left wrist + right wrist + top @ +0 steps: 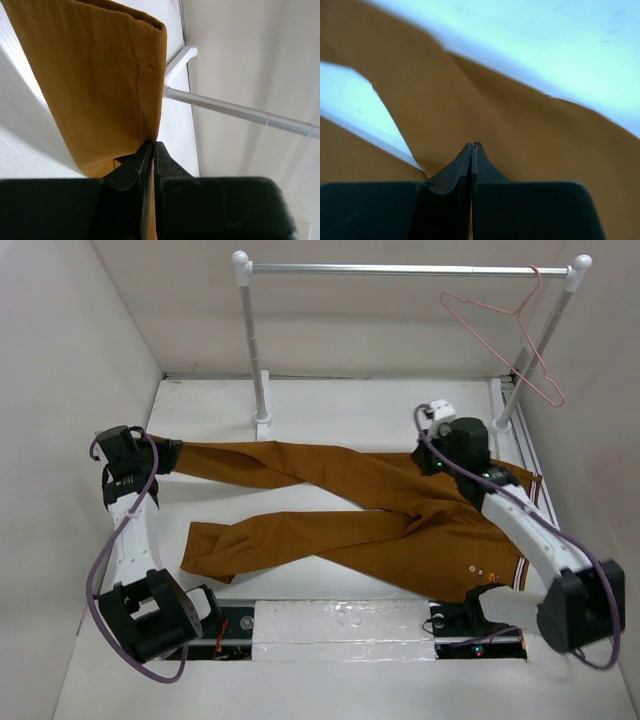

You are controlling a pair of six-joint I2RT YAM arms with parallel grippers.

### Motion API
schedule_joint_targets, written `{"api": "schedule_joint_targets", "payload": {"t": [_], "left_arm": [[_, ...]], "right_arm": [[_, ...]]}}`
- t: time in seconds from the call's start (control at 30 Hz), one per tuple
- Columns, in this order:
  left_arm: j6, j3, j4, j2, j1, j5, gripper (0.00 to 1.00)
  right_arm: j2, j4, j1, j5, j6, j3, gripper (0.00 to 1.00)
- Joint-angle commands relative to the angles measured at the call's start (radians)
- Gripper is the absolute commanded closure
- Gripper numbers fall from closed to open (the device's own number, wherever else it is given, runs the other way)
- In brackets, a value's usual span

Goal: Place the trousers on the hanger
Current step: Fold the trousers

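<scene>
The rust-brown trousers (400, 530) lie flat on the white table, legs reaching left and the striped waistband at the right. My left gripper (165, 455) is shut on the hem of the far leg; in the left wrist view the cloth (100, 75) runs right into the closed tips (152, 143). My right gripper (434, 462) moves quickly well above the trousers, jaws shut (472, 144), with brown cloth (520, 130) just beyond the tips and none visibly pinched. The pink wire hanger (522, 315) hangs from the right end of the rail, apart from both grippers.
A silver rail (400, 270) on two white posts (255, 340) spans the back of the table; its base and pole show in the left wrist view (240, 112). White walls close in on the left, back and right. The arm bases stand at the near edge.
</scene>
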Motion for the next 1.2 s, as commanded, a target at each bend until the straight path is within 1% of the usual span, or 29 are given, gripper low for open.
{"api": "schedule_joint_targets", "payload": {"t": [0.0,0.03,0.07,0.1,0.13,0.2,0.23,0.27,0.3,0.33,0.37,0.4,0.43,0.47,0.5,0.53,0.6,0.63,0.73,0.83,0.9,0.93,0.97,1.0,1.07,1.1,1.13,1.17], "left_arm": [[0.082,0.051,-0.014,-0.065,0.005,-0.014,1.00],[0.100,0.057,-0.028,-0.070,0.005,-0.018,1.00],[0.112,0.051,-0.029,-0.080,0.005,-0.022,1.00],[0.114,0.043,-0.020,-0.085,0.005,-0.014,1.00],[0.115,0.033,0.003,-0.091,0.005,0.000,1.00],[0.131,0.017,0.009,-0.105,0.005,0.017,1.00],[0.138,0.014,0.014,-0.108,0.005,0.015,1.00],[0.146,0.013,0.018,-0.117,0.005,0.020,1.00],[0.170,0.017,0.017,-0.119,0.005,0.015,1.00],[0.181,0.028,0.001,-0.119,0.005,0.008,1.00],[0.192,0.039,-0.005,-0.125,0.005,-0.009,1.00],[0.201,0.045,-0.008,-0.125,0.005,-0.015,1.00],[0.215,0.059,-0.012,-0.126,0.005,-0.022,1.00],[0.218,0.063,-0.019,-0.125,0.005,-0.034,1.00],[0.221,0.069,-0.017,-0.123,0.005,-0.035,1.00],[0.224,0.075,-0.006,-0.122,0.005,-0.034,1.00],[0.223,0.079,0.001,-0.111,0.005,-0.029,1.00],[0.223,0.085,0.007,-0.109,0.005,-0.026,1.00],[0.223,0.094,0.014,-0.097,0.005,-0.025,1.00],[0.224,0.097,0.027,-0.090,0.014,-0.023,1.00],[0.221,0.097,0.038,-0.074,0.014,-0.015,1.00],[0.221,0.099,0.049,-0.068,0.014,-0.011,1.00],[0.218,0.102,0.052,-0.054,0.014,0.003,1.00],[0.217,0.102,0.063,-0.048,0.014,0.012,1.00],[0.211,0.112,0.084,-0.031,0.014,0.035,1.00],[0.208,0.121,0.092,-0.025,0.025,0.046,1.00],[0.203,0.155,0.104,-0.021,0.034,0.073,1.00],[0.203,0.155,0.113,-0.021,0.034,0.074,1.00]], "right_arm": [[0.256,0.138,0.046,-0.065,-0.091,0.081,0.97],[0.332,0.089,0.046,-0.101,-0.121,0.156,0.96],[0.396,0.052,0.036,-0.103,-0.145,0.225,0.94],[0.518,-0.005,0.036,-0.102,-0.193,0.295,0.92],[0.571,-0.026,0.036,-0.105,-0.211,0.420,0.90],[0.665,-0.085,0.014,-0.117,-0.244,0.528,0.80],[0.759,-0.115,0.013,-0.144,-0.253,0.633,0.73],[0.806,-0.179,-0.003,-0.160,-0.276,0.696,0.63],[0.844,-0.262,-0.014,-0.156,-0.297,0.741,0.59],[0.898,-0.290,-0.014,-0.160,-0.310,0.773,0.55],[0.914,-0.312,-0.023,-0.183,-0.320,0.807,0.51],[0.920,-0.333,-0.023,-0.183,-0.325,0.809,0.50],[0.920,-0.327,-0.023,-0.188,-0.325,0.803,0.46],[0.908,-0.315,-0.023,-0.232,-0.325,0.765,0.40],[0.906,-0.300,-0.023,-0.249,-0.328,0.752,0.38],[0.911,-0.309,-0.023,-0.264,-0.333,0.751,0.36],[0.961,-0.394,-0.033,-0.307,-0.376,0.790,0.36],[0.978,-0.407,-0.033,-0.318,-0.380,0.800,0.36],[1.007,-0.428,-0.042,-0.379,-0.397,0.788,0.37],[0.995,-0.416,-0.051,-0.428,-0.403,0.743,0.41],[0.987,-0.416,-0.060,-0.444,-0.403,0.732,0.54],[0.993,-0.418,-0.060,-0.461,-0.405,0.743,0.64],[1.001,-0.425,-0.071,-0.497,-0.406,0.755,0.91],[1.001,-0.413,-0.071,-0.508,-0.391,0.763,1.00],[0.965,-0.369,-0.098,-0.566,-0.367,0.765,1.00],[0.939,-0.300,-0.099,-0.570,-0.321,0.759,1.00],[0.826,-0.183,-0.121,-0.512,-0.249,0.727,1.00],[0.825,-0.182,-0.122,-0.511,-0.248,0.726,1.00]]}}
